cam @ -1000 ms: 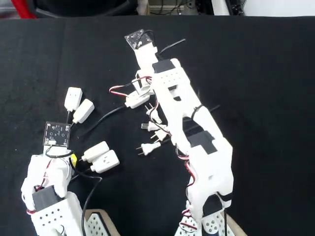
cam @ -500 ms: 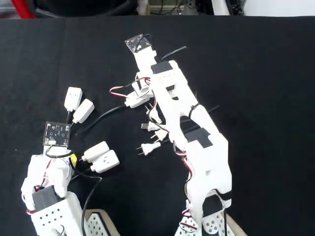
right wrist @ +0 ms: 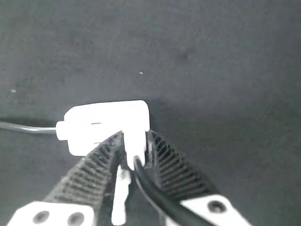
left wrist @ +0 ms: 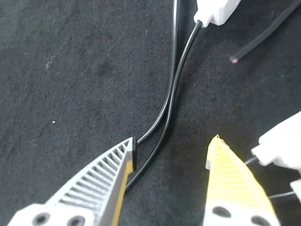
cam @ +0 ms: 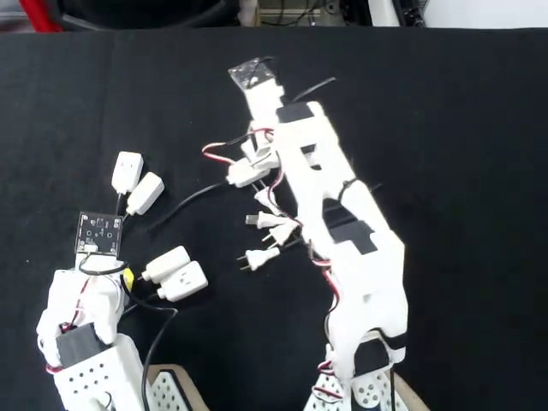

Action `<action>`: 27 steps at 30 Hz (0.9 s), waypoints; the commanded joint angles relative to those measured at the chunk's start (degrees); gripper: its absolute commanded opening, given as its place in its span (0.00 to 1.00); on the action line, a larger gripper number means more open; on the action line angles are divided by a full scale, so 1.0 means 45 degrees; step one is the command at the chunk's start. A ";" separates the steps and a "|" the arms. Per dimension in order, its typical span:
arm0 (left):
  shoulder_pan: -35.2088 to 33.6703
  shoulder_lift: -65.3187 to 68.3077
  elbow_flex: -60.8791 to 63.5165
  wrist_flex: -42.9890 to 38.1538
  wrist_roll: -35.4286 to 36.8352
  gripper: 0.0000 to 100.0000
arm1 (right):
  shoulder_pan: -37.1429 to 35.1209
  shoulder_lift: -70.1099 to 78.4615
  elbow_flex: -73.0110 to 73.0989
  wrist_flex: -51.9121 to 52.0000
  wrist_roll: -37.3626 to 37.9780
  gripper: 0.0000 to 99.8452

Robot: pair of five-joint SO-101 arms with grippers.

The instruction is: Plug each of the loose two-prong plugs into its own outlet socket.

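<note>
My right gripper (right wrist: pixel 135 136) is shut on a white plug (right wrist: pixel 136 147) with a black cable, and the plug's front sits against a white outlet socket (right wrist: pixel 106 124). From above, that gripper (cam: pixel 250 164) and socket (cam: pixel 243 175) lie at the upper middle of the table. Four loose two-prong plugs (cam: pixel 262 254) rest beside the right arm. Two sockets (cam: pixel 175 272) lie by my left gripper (cam: pixel 128 278). Two more sockets (cam: pixel 137 181) lie farther back. My left gripper (left wrist: pixel 171 143) is open over two black cables (left wrist: pixel 170 94), gripping nothing.
A black cloth (cam: pixel 462 137) covers the whole table. Black cables (cam: pixel 184 204) trail between the sockets and the plugs. The right arm's body (cam: pixel 342 231) runs across the middle. A socket end (left wrist: pixel 215 10) and another white block (left wrist: pixel 282 146) border the left gripper.
The right arm has shifted slightly to the right, carrying the plug and socket with it. The left arm has stayed still.
</note>
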 commanded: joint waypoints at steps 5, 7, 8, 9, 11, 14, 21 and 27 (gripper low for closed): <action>0.0147 -0.0137 0.0186 0.0000 -0.0156 0.25 | 0.1895 -0.0107 -0.0440 0.0645 0.0723 0.01; 0.0147 -0.0137 0.0186 0.0000 -0.0156 0.25 | 0.2462 -0.0322 -0.0596 0.1035 0.0918 0.01; 0.0147 -0.0137 0.0186 0.0000 -0.0156 0.25 | 0.2774 -0.0459 -0.0713 0.1211 0.1055 0.01; 0.0147 -0.0137 0.0186 0.0000 -0.0156 0.25 | 0.3126 -0.0596 -0.0752 0.1348 0.1192 0.01; 0.0147 -0.0137 0.0186 0.0000 -0.0156 0.25 | 0.3927 -0.0811 -0.0811 0.1524 0.1582 0.01; 0.0147 -0.0137 0.0186 0.0000 -0.0156 0.25 | 0.5216 -0.0811 -0.0772 0.1543 0.2286 0.01; 0.0147 -0.0137 0.0186 0.0000 -0.0156 0.25 | 0.8361 -0.0049 -0.1006 0.0625 0.3614 0.01; 0.0147 -0.0137 0.0186 0.0000 -0.0156 0.25 | 1.0764 0.0830 -0.2159 -0.0195 0.4728 0.01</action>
